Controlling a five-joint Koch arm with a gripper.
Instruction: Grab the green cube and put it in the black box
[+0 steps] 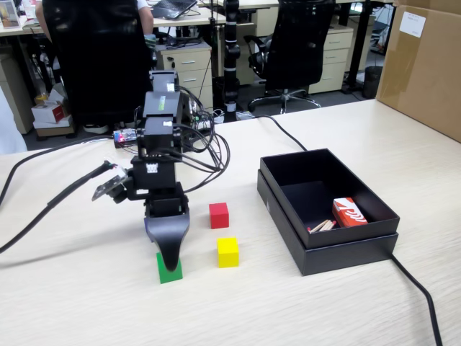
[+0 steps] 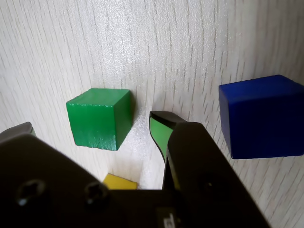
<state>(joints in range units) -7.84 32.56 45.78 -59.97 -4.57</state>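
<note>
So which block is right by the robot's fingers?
The green cube. It sits between the open fingers; blue, yellow and red lie outside.

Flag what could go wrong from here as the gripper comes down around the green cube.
1. In the wrist view the green cube sits between the open gripper fingers but off-centre, so closing may push or twist it rather than clamp it.
2. The blue cube lies just outside the green-tipped finger; a sideways correction could knock it.
3. The black box already holds a red-and-white carton, so the dropped cube could land on it.
</note>
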